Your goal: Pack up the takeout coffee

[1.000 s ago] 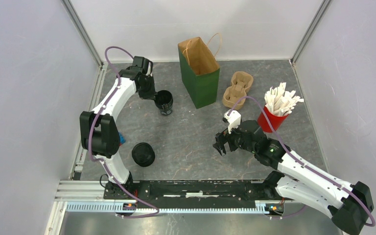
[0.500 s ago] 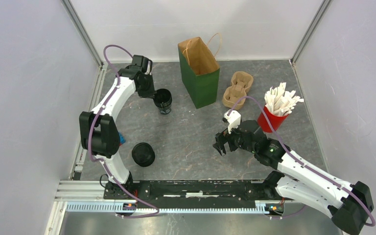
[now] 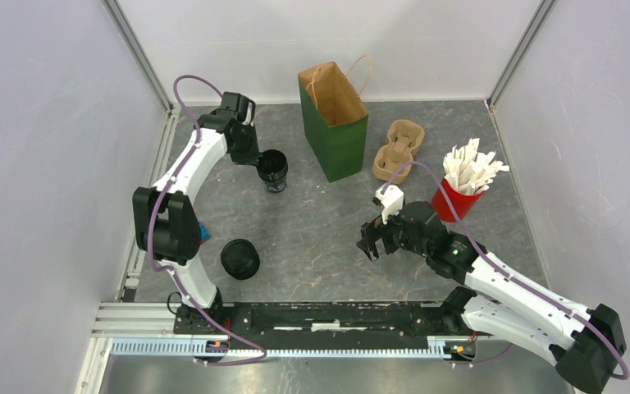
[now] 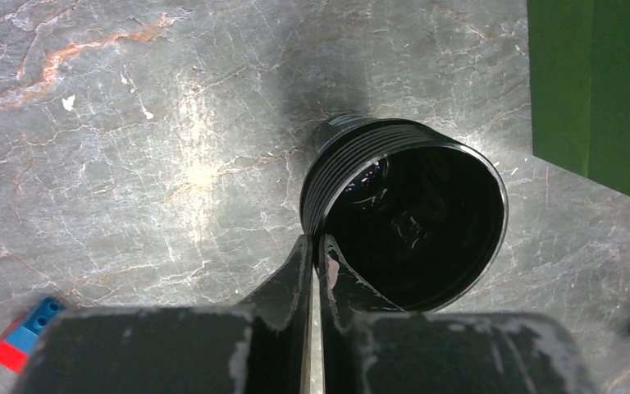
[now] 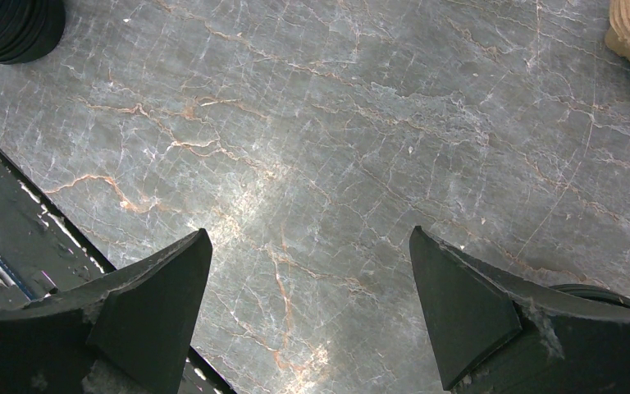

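A black takeout coffee cup (image 3: 274, 168) with no lid on it is pinched at the rim by my left gripper (image 3: 261, 162), just left of the green paper bag (image 3: 334, 123). In the left wrist view the gripper (image 4: 315, 240) is shut on the cup's wall, one finger inside and one outside. The cup (image 4: 406, 213) tilts and shows its ribbed side. A stack of black lids stands near the left arm's base. My right gripper (image 3: 371, 243) hovers open over bare table (image 5: 310, 304), nothing between its fingers.
The tan pulp carrier (image 3: 399, 149) lies right of the bag, with a red cup of white packets (image 3: 456, 199) beyond it. A small blue and red brick (image 4: 25, 341) sits by the left rail. The stack of black lids shows at the right wrist view's top-left corner.
My left gripper has shifted slightly toward the back of the table, taking the open cup with it. The right arm has not moved.
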`<state>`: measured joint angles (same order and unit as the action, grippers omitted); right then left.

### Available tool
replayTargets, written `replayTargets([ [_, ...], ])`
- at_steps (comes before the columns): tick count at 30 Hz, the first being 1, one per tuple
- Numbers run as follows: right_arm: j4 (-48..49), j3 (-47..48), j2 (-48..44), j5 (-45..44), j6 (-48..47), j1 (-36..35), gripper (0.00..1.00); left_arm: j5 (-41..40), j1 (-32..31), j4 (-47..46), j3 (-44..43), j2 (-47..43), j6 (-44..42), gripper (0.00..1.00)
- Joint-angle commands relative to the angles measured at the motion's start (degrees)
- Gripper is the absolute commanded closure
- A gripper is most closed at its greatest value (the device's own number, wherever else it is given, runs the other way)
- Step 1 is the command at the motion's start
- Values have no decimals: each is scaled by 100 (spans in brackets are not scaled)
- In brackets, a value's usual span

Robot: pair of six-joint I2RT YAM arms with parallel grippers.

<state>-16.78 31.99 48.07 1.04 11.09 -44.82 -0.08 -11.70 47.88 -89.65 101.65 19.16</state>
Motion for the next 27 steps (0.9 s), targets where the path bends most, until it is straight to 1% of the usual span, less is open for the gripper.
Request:
replayTargets([
  [1, 157, -17, -75, -69, -54, 17, 2, -45, 28, 66, -375, -9, -6, 87],
  [2, 165, -22, -77, -69, -52, 18, 2, -35, 28, 88, -394, 6, -27, 86],
  [3, 172, -26, -72, -69, -39, 17, 2, -28, 28, 113, -411, 13, -45, 88],
  [4, 175, -17, -60, -69, -42, 20, 2, -19, 28, 116, -413, 14, -63, 96],
  [5, 168, -9, -53, -69, -40, 17, 2, -19, 28, 125, -405, 13, -77, 98],
  [10, 175, -7, -61, -69, -37, 20, 2, -19, 28, 126, -403, 16, -66, 98],
  [12, 166, -8, -75, -69, -37, 17, 2, -19, 28, 137, -425, 34, -88, 97],
  [14, 164, -22, -91, -69, -29, 18, 2, -19, 28, 169, -432, 40, -98, 89],
  [15, 162, -28, -89, -69, -29, 21, 2, -18, 27, 169, -427, 42, -109, 87],
  [18, 166, -17, -88, -69, -26, 24, 2, -19, 28, 178, -413, 38, -129, 87],
  [19, 164, -17, -93, -69, -27, 18, 2, -19, 28, 179, -406, 39, -136, 90],
  [20, 163, -17, -93, -69, -27, 17, 2, -18, 28, 178, -405, 37, -151, 97],
  [23, 166, -17, -105, -69, -21, 17, 2, -19, 28, 193, -417, 51, -159, 98],
  [24, 165, -17, -111, -69, -26, 17, 2, -19, 28, 215, -434, 54, -168, 93],
  [26, 156, -17, -109, -69, -23, 17, 2, -107, 28, 247, -457, 57, -173, 73],
  [27, 157, -24, -120, -69, -28, 17, 2, -138, 28, 256, -457, 65, -183, 72],
])
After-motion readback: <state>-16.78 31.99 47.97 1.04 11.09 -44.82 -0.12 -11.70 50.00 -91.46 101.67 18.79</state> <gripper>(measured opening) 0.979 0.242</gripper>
